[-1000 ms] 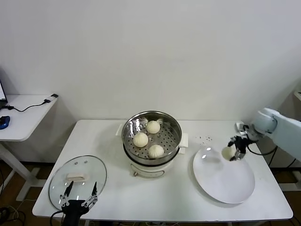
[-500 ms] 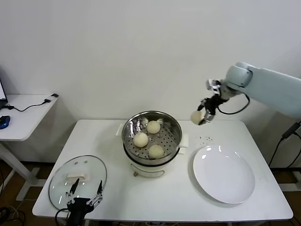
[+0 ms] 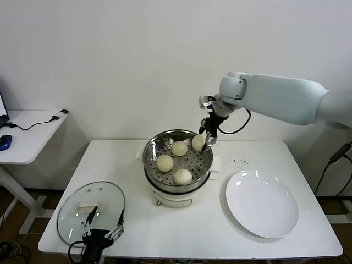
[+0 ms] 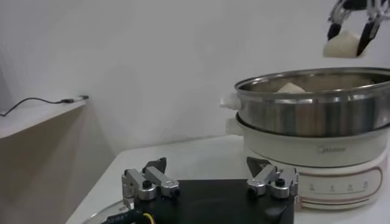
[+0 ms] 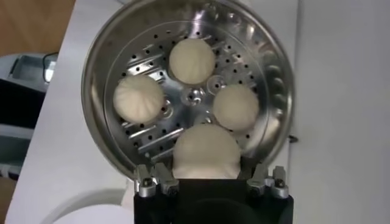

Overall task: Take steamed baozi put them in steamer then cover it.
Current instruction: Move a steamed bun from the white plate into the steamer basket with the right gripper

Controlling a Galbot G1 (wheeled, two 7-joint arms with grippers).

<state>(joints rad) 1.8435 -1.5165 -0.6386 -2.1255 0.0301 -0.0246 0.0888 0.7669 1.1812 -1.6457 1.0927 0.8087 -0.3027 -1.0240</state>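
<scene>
The steel steamer (image 3: 152,154) on its white pot base stands mid-table and holds three cream-white baozi (image 3: 164,163). My right gripper (image 3: 207,138) is shut on a fourth baozi (image 3: 198,142) and holds it over the steamer's far right rim. In the right wrist view this baozi (image 5: 205,152) sits between the jaws above the basket (image 5: 103,67). The glass cover (image 3: 71,212) with its white handle lies on the table at front left. My left gripper (image 3: 103,233) is open and empty, just in front of the cover. The left wrist view shows the steamer (image 4: 317,103) and the held baozi (image 4: 342,45).
An empty white plate (image 3: 263,204) lies at the right of the table. A side desk (image 3: 25,135) with cables stands to the left. A wall rises close behind the table.
My right gripper has carried the baozi from the plate up and leftward to above the steamer's rim. The left gripper has shifted slightly right near the cover.
</scene>
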